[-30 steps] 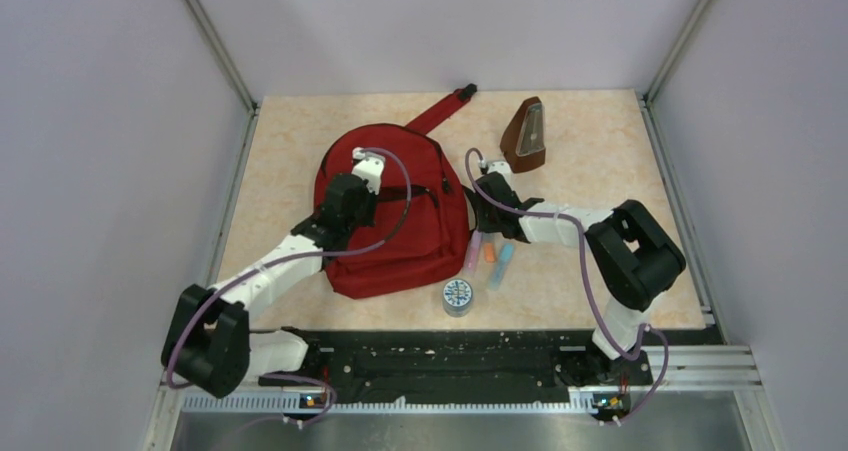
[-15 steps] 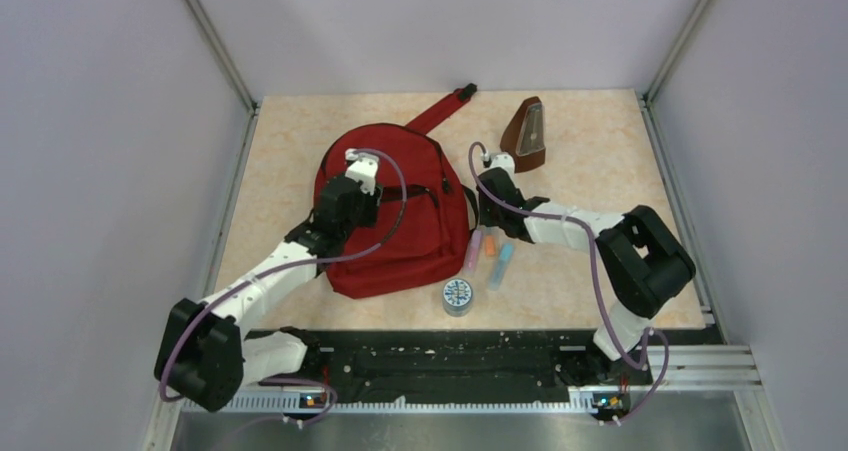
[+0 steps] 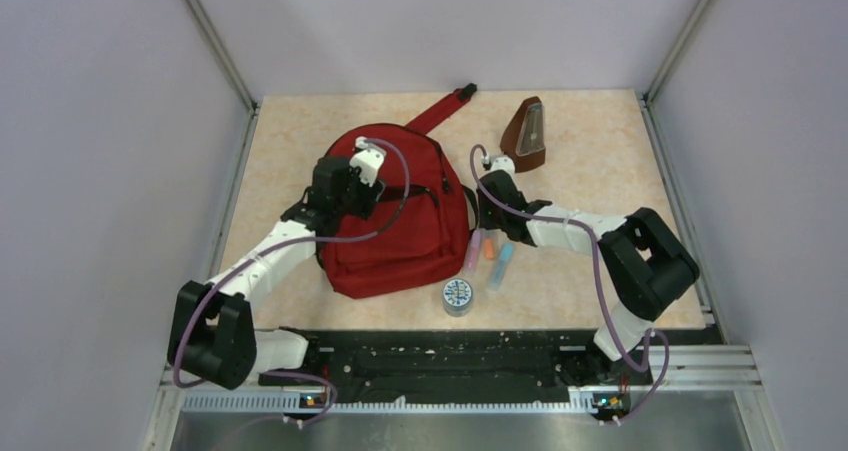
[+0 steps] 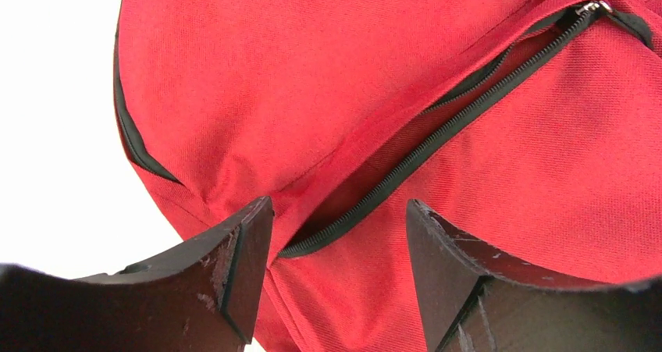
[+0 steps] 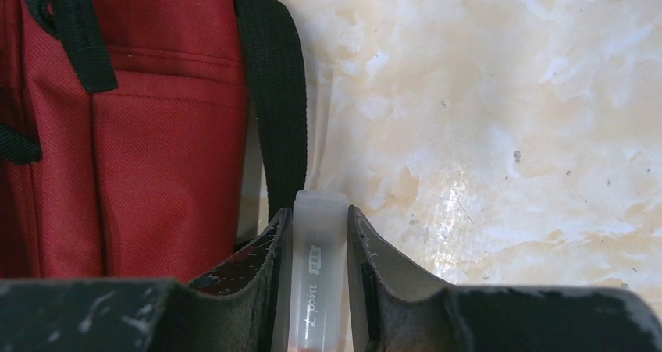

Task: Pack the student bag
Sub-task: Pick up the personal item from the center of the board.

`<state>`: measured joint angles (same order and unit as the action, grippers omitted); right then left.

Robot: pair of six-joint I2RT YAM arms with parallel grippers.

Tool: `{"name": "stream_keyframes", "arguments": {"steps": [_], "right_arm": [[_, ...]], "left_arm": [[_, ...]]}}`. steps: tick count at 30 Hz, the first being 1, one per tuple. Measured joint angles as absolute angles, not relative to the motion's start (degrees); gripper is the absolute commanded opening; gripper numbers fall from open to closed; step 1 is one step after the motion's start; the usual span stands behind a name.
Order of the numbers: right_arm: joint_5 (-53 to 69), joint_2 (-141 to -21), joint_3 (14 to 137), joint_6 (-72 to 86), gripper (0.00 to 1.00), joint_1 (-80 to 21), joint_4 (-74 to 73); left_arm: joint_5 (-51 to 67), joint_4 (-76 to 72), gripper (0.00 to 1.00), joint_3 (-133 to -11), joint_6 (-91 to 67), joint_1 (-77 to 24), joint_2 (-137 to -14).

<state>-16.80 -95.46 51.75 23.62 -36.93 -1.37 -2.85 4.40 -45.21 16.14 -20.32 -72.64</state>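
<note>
— Seen from above, where's the bag (image 3: 400,241)?
— Flat on the tabletop (image 3: 600,151), left of the middle. The left jaws hover over its upper left part. The right jaws are down at its right edge, by three pens (image 3: 489,253) lying just beside it. From up there I can't tell how either pair stands

— And the left wrist camera?
— The left jaws are spread wide with nothing in them, one on each side of the near end of the zip (image 4: 437,137). The zip gapes partly open, and the zip pull (image 4: 595,7) sits at the far end. I'd say the job here is to hold that mouth open. Best to come down on the upper lip of fabric only, pinch it and lift, so the slot widens rather than the whole bag rising

— The right wrist camera?
— The right jaws are clamped on a pen (image 5: 318,247) with a clear cap, low over the tabletop. The bag's black strap (image 5: 275,110) is touching its tip or just behind it, I can't tell which. I'd lift it straight up first, clear of that strap, then carry it across and feed it in lengthwise along the zip, letting go only once it's well inside
</note>
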Motion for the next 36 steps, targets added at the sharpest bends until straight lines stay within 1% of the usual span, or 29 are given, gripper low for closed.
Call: {"name": "stream_keyframes", "arguments": {"steps": [7,16,25,28,29,31,33,34,36], "right_arm": [[-16.38,-95.46,51.72,23.59,0.00,-36.93,-0.62],[-16.14,-95.42,51.11,23.59,0.00,-36.93,0.34],[-15.79,-95.31,50.98,23.62,0.00,-36.93,0.60],[-15.64,-95.33,50.98,23.62,0.00,-36.93,0.62],[-15.57,-95.31,50.98,23.62,0.00,-36.93,0.62],[-15.49,-95.33,50.98,23.59,0.00,-36.93,0.62],[-15.44,-95.31,50.98,23.59,0.00,-36.93,0.62],[-15.42,-95.31,50.98,23.59,0.00,-36.93,0.62],[-15.33,-95.31,50.98,23.59,0.00,-36.93,0.69]], "left_arm": [[3.49,11.38,0.68,-51.88,18.24,-18.13,-79.31],[4.03,15.09,0.67,-52.62,19.07,-17.93,-82.67],[4.71,19.59,0.56,-56.05,18.94,-17.82,-86.00],[5.34,20.62,0.48,-56.12,18.55,-17.72,-86.15],[5.43,20.75,0.47,-56.12,18.26,-17.72,-86.15],[5.41,20.84,0.51,-56.12,17.87,-17.69,-86.15],[5.06,20.58,0.51,-56.07,17.37,-17.78,-86.11],[4.95,20.27,0.51,-55.94,17.06,-17.87,-85.95],[4.95,18.76,0.47,-54.59,16.58,-18.20,-84.73]]}}
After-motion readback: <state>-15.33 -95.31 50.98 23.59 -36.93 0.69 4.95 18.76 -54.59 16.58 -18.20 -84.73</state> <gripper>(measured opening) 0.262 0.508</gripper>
